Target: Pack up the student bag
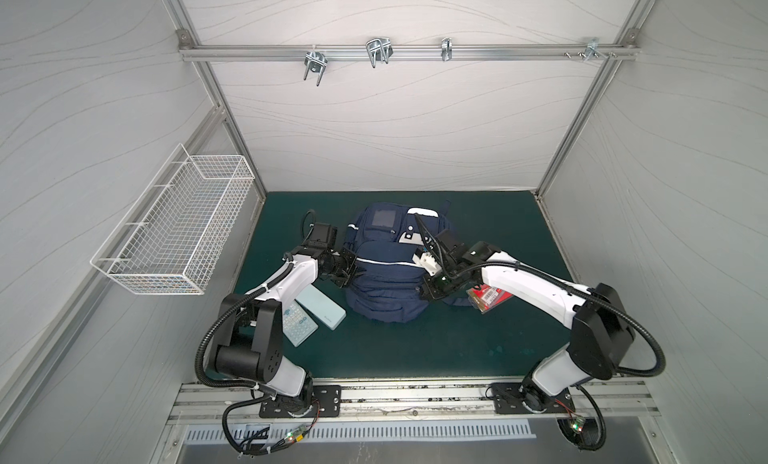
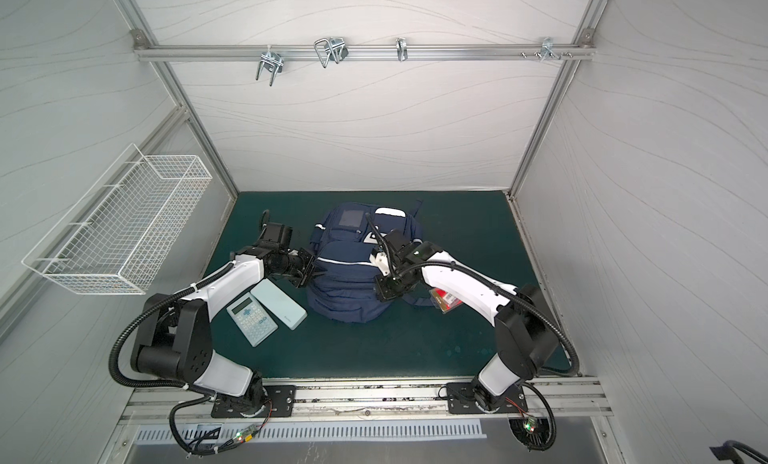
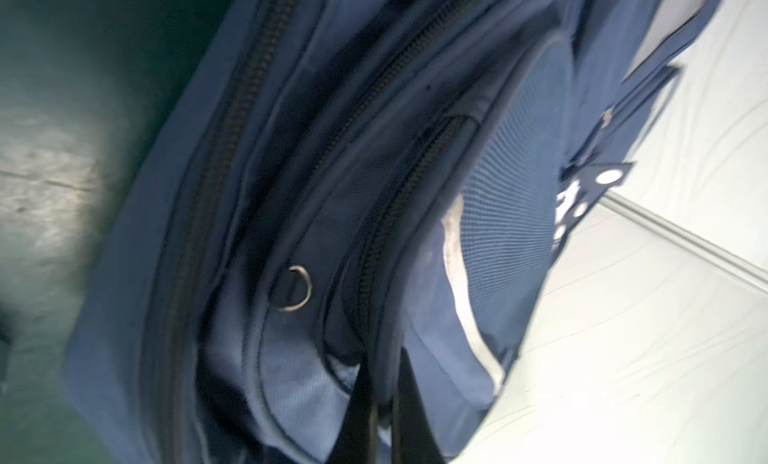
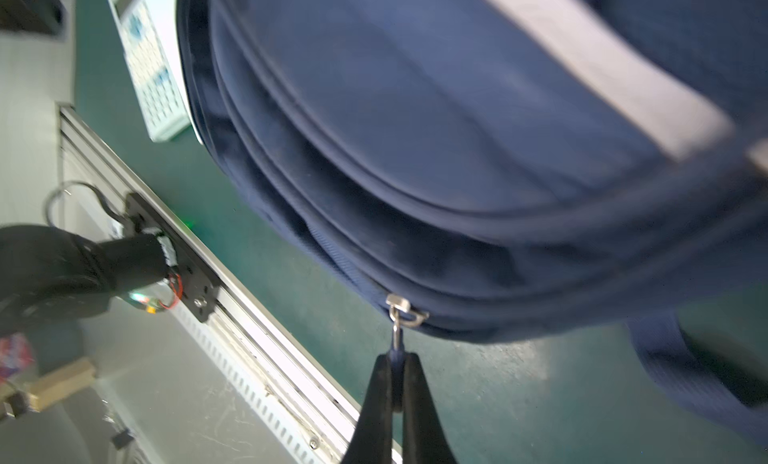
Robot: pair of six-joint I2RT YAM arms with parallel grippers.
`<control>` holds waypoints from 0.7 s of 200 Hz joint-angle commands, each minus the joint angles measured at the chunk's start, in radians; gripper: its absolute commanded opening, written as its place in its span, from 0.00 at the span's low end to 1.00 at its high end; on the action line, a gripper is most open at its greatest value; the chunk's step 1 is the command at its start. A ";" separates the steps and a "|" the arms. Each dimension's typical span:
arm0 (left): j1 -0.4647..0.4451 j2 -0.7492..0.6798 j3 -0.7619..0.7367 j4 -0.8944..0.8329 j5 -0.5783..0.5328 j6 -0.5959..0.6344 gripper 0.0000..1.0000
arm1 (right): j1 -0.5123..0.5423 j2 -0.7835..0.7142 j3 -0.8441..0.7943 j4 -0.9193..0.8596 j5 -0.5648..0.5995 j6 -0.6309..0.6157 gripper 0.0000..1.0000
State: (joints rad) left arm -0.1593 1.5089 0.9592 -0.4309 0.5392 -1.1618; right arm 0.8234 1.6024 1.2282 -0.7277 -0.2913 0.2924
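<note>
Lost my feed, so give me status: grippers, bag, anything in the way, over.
Right gripper shut on zipper pull. Left gripper pinching student bag side. Calculator, case on mat. No obstruction seen.

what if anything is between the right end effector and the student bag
Nothing visible. The right end effector is already at the student bag, jaws closed on its zipper pull. The red packet lies beside the bag, not between them.
</note>
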 commanded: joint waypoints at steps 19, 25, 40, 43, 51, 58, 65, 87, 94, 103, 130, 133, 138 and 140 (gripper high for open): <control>-0.003 -0.068 -0.042 0.121 0.019 -0.100 0.00 | 0.117 0.154 0.143 0.040 0.003 0.039 0.00; -0.003 -0.074 -0.052 0.131 0.018 -0.112 0.00 | 0.125 0.180 0.166 0.062 0.008 0.063 0.00; -0.005 -0.093 -0.071 0.142 0.012 -0.129 0.00 | 0.140 0.241 0.224 0.131 -0.030 0.122 0.00; -0.005 -0.096 -0.075 0.143 0.009 -0.130 0.00 | 0.144 0.255 0.239 0.145 -0.040 0.136 0.00; -0.005 -0.105 -0.082 0.144 0.002 -0.133 0.00 | 0.149 0.292 0.275 0.178 -0.063 0.168 0.00; -0.006 -0.113 -0.088 0.146 -0.002 -0.136 0.00 | 0.154 0.324 0.307 0.208 -0.092 0.186 0.00; -0.006 -0.119 -0.095 0.151 -0.004 -0.140 0.00 | 0.158 0.352 0.343 0.211 -0.088 0.196 0.00; -0.003 -0.140 -0.108 0.141 -0.005 -0.141 0.00 | 0.133 0.395 0.410 0.116 0.049 0.184 0.00; -0.001 -0.151 -0.111 0.134 -0.010 -0.136 0.00 | 0.111 0.381 0.394 0.104 0.056 0.177 0.00; 0.003 -0.167 -0.119 0.124 -0.015 -0.131 0.00 | 0.076 0.345 0.353 0.111 0.054 0.172 0.00; 0.004 -0.210 -0.145 0.108 -0.012 -0.137 0.00 | -0.014 0.218 0.227 0.125 0.044 0.144 0.00; 0.005 -0.216 -0.149 0.108 -0.012 -0.138 0.00 | -0.020 0.207 0.217 0.119 0.044 0.137 0.00; 0.004 -0.226 -0.151 0.103 -0.012 -0.141 0.00 | -0.027 0.191 0.205 0.109 0.043 0.118 0.00; 0.004 -0.231 -0.153 0.101 -0.012 -0.142 0.00 | -0.031 0.185 0.200 0.103 0.041 0.111 0.00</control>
State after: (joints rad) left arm -0.1638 1.3430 0.8162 -0.2962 0.5289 -1.2770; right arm 0.8791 1.8969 1.4952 -0.5812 -0.3241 0.4458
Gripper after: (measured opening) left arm 0.054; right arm 0.061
